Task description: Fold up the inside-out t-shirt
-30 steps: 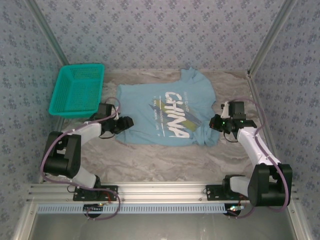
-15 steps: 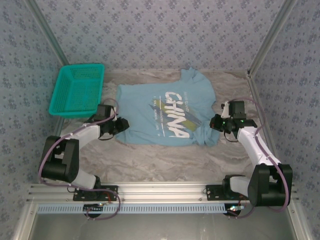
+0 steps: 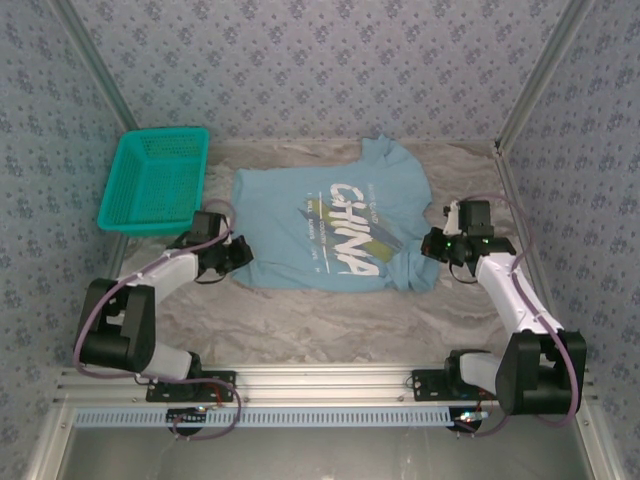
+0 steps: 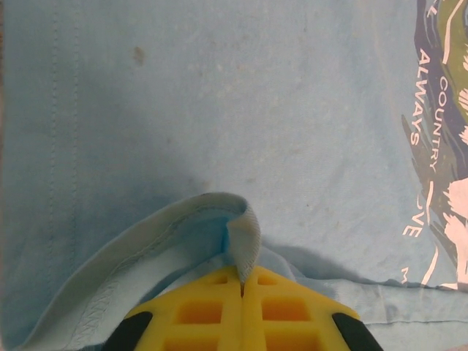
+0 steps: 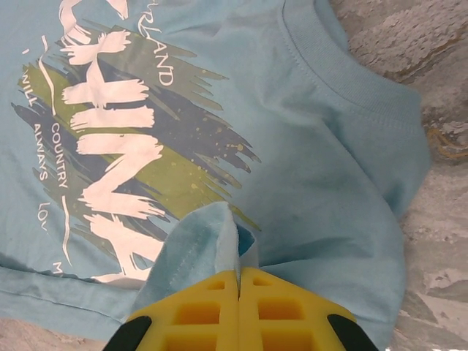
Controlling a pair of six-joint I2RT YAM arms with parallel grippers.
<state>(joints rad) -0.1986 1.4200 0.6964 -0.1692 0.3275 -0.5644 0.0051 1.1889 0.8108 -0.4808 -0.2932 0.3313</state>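
t-shirt [image 3: 330, 228] lies flat, nothing folded yet; left gripper [image 4: 241, 274] pinching its hem, right gripper [image 5: 238, 274] pinching what's probably the sleeve edge

A mottled grey-beige marble-look surface [image 3: 300, 320] is seen, with a light sky-blue cotton t-shirt [image 3: 290, 215] spread out print-up in the middle. A teal plastic mesh basket [image 3: 145, 226] is parked at the far-left corner, near it.

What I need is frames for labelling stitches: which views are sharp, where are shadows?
Left wrist: light sky-blue cotton t-shirt stitching crisp, soft shadow around the fold pinched by yellow fingers. Right wrist: print, collar sharp, evenly lit. Top external: even light, stitching too small.
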